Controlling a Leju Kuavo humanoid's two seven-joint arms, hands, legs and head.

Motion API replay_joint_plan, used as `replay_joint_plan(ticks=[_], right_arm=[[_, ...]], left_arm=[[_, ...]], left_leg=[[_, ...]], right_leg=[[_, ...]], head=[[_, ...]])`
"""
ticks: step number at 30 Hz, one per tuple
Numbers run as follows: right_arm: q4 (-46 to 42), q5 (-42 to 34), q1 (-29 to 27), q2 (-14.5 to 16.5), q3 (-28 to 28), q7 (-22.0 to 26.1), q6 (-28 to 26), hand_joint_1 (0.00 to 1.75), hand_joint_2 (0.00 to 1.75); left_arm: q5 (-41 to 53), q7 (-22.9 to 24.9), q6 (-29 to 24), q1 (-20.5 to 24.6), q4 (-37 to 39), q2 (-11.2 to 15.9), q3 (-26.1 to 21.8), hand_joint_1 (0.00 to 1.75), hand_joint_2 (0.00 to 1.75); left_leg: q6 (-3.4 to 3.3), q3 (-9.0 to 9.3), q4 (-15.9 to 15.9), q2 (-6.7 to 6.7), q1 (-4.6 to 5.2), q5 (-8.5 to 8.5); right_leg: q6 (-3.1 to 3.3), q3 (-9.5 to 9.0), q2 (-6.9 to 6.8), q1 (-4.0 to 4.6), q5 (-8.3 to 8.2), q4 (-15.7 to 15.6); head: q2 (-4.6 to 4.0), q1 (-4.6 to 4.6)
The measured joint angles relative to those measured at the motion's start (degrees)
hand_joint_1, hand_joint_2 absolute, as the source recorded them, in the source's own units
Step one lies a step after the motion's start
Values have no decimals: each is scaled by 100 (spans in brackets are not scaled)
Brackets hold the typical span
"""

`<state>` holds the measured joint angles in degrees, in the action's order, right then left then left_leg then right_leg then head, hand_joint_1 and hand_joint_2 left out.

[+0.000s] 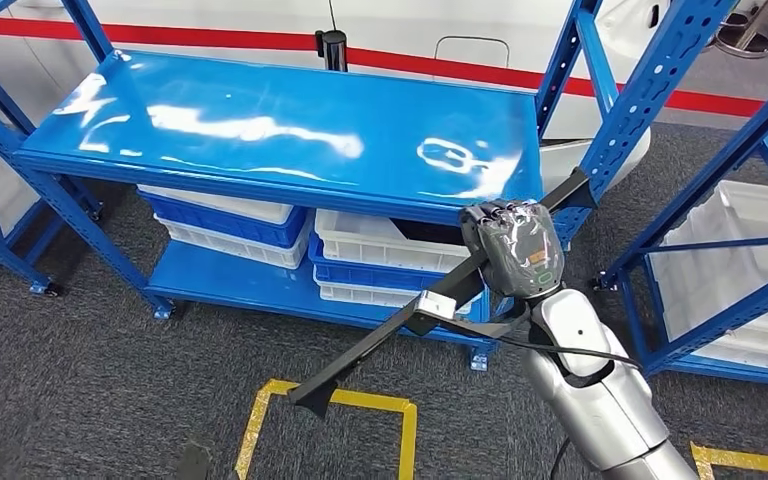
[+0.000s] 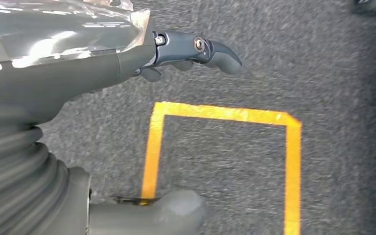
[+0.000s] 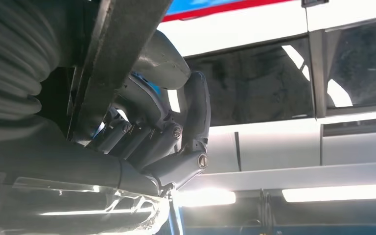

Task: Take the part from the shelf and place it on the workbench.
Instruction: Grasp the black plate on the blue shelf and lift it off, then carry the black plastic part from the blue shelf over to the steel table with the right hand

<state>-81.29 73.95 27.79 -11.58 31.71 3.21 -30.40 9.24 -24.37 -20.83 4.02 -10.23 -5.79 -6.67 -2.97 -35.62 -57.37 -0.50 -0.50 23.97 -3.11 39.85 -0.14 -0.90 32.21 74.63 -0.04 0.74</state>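
Shelf (image 1: 280, 130) ahead, bins (image 1: 380, 245) on its lower level. Second rack (image 1: 720, 200) to the right, a bin (image 1: 750, 240) in it. Right hand (image 1: 513, 248) before the shelf's right end, gripping the part (image 1: 400, 320), which slants down-left over floor tape (image 1: 335, 398).

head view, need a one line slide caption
Right robot hand grips a long black part in front of the blue shelf.

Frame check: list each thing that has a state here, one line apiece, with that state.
Black part: held off the shelf, tilted, above the floor.
Right hand: grips the black part, fingers wrapped around it.
Left hand: holds nothing, hangs over the yellow floor marking.
Blue shelf: top level bare.
White bins: stacked on the lower level.
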Motion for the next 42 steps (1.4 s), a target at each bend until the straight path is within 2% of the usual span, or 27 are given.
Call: replay_joint_plan(ticks=[1, 2, 3, 4, 6, 8, 9, 11, 13, 14, 15, 17, 19, 21, 23, 24, 26, 28, 29, 31, 33, 35, 36, 37, 39, 40, 42], right_arm=[[1, -11, 16, 0, -9, 7, 7, 175, 175], [2, -19, 39, 3, -13, 11, 9, 175, 175], [2, -24, 70, 9, -23, 17, 4, 175, 175], [2, -28, 105, 21, -39, 20, -6, 175, 175], [3, -32, 168, 43, -73, 25, -28, 175, 175], [6, -34, 197, 59, -95, 21, -38, 175, 175], [7, -35, 205, 67, -105, 18, -40, 175, 175], [9, -38, 213, 90, -133, 13, -43, 175, 175], [9, -42, 211, 108, -157, 10, -47, 175, 175], [9, -44, 207, 118, -166, 9, -48, 175, 175], [8, -43, 200, 126, -176, 9, -50, 175, 175], [7, -37, 190, 142, -202, 8, -53, 175, 175], [1, -30, 191, 148, -236, 3, -58, 175, 175], [-7, -28, 200, 155, -266, 0, -72, 175, 175], [-7, -15, 191, 156, -287, -3, -87, 175, 175], [-7, -2, 177, 154, -304, -7, -90, 175, 175], [-12, 36, 138, 150, -336, -17, -94, 175, 175], [-28, 68, 89, 150, -372, -35, -97, 175, 175], [-38, 85, 55, 148, -395, -49, -98, 175, 175], [-66, 126, -19, 145, -451, -78, -101, 175, 175], [-115, 170, -68, 142, -490, -90, -104, 175, 175], [-189, 202, -83, 141, -531, -95, -110, 175, 175], [-218, 209, -85, 140, -554, -96, -116, 175, 175], [-242, 212, -89, 139, -575, -99, -123, 175, 175], [-257, 213, -114, 134, -598, -105, -134, 175, 175], [-260, 213, -131, 131, -608, -108, -137, 175, 175], [-268, 214, -160, 122, -629, -112, -139, 175, 175]], left_arm=[[-14, -6, -7, -1, 0, -3, -1, 0, 175], [-26, -15, -14, 0, 0, -4, -1, 0, 175], [-33, -27, -19, 0, 0, -6, -2, 0, 175], [-38, -41, -24, 1, 0, -7, -3, 0, 175], [-43, -65, -26, 2, 0, -8, -4, 0, 175], [-43, -81, -26, -2, 0, 2, -4, 0, 175], [-43, -87, -26, -5, 0, 9, -4, 0, 175], [-46, -95, -28, -5, 0, 28, -4, 0, 175], [-50, -96, -32, -2, 0, 35, -4, 0, 175], [-54, -97, -36, 0, 0, 39, -4, 0, 175], [-56, -98, -39, 0, 0, 40, -4, 0, 175], [-61, -108, -46, 3, -1, 46, -4, 0, 175], [-61, -120, -55, 13, -3, 44, -4, 0, 175], [-61, -127, -60, 20, -4, 41, -4, 0, 175], [-60, -136, -61, 19, -4, 43, -4, 0, 175], [-59, -141, -60, 18, -4, 43, -4, 0, 175], [-44, -158, -51, 17, -4, 47, -8, 0, 175], [-23, -172, -28, 17, -4, 51, -12, 0, 175], [-12, -175, -10, 17, -4, 51, -13, 0, 175], [15, -177, 16, 18, -4, 50, -13, 0, 175], [37, -177, 28, 19, -5, 49, -12, 0, 175], [47, -178, 33, 26, -6, 48, -11, 0, 175], [53, -179, 36, 32, -7, 47, -10, 0, 175], [58, -179, 39, 36, -7, 47, -9, 0, 175], [64, -179, 43, 37, -5, 54, -8, 0, 175], [63, -179, 45, 33, -5, 58, -8, 0, 175], [62, -180, 50, 27, -4, 66, -8, 0, 175]], left_leg=[[13, -89, -4, -3, 2, -70], [30, -165, -9, -3, 3, -134], [54, -230, -16, -3, 11, -194], [82, -279, -20, -5, 18, -256], [140, -331, 8, -9, 28, -388], [202, -365, 39, 7, 26, -458], [234, -407, -23, 24, 18, -349], [300, -558, -488, 57, -13, 188], [368, -719, -1275, 64, -46, 717], [399, -747, -1591, 64, -65, 787], [426, -704, -1749, 63, -89, 730], [465, -314, -1454, 62, -145, 433], [481, 304, -653, 78, -172, 393], [455, 610, -158, 100, -150, 537], [360, 554, -83, 89, -115, 523], [285, 498, -66, 77, -100, 474], [107, 356, -39, 48, -85, 338], [23, 191, -42, 40, -53, 204], [15, 105, -43, 38, -40, 136], [18, -71, -48, 35, -20, -3], [42, -221, -53, 34, -8, -132], [92, -331, -48, 24, 3, -256], [122, -364, -33, 16, 3, -326], [153, -391, -10, 10, 4, -400], [217, -448, 3, 15, -6, -416], [247, -496, -90, 23, -12, -265], [303, -638, -601, 42, -36, 304]], right_leg=[[-55, -185, 0, 2, -131, -132], [-79, -461, 0, 3, -244, -454], [-66, -794, -1, 18, -270, -900], [-21, -1087, 3, 43, -225, -1352], [86, -1353, 11, 98, -109, -1882], [189, -1296, 4, 70, -175, -1943], [261, -1264, -6, 36, -239, -1948], [382, -1167, -29, -31, -390, -1957], [419, -1014, -33, -26, -524, -1949], [411, -933, -33, -26, -588, -1942], [392, -848, -32, -28, -647, -1931], [337, -678, -26, -46, -746, -1875], [273, -532, -20, -34, -805, -1773], [173, -435, -20, -5, -873, -1705], [61, -354, -20, -3, -938, -1686], [44, -284, -17, -8, -882, -1633], [96, -96, -13, -26, -494, -1234], [141, 83, -8, -26, -21, -504], [121, 115, -6, -22, 87, -189], [26, -49, -2, -10, -23, -22], [-11, -571, -2, 4, -246, -604], [60, -1167, 1, 64, -195, -1484], [99, -1324, 7, 95, -137, -1755], [127, -1377, 12, 125, -113, -1913], [184, -1301, 9, 61, -224, -1937], [235, -1251, -1, 24, -290, -1947], [329, -1136, -19, -11, -410, -1945]], head=[[0, -1], [0, -2], [0, -3], [0, 0], [0, 5], [0, 9], [0, 13], [0, 38], [0, 61], [0, 61], [0, 63], [0, 64], [0, 72], [0, 79], [0, 76], [0, 76], [0, 44], [0, 12], [0, 9], [0, 5], [0, 8], [0, 10], [0, 10], [0, 11], [0, 19], [0, 30], [0, 55]])
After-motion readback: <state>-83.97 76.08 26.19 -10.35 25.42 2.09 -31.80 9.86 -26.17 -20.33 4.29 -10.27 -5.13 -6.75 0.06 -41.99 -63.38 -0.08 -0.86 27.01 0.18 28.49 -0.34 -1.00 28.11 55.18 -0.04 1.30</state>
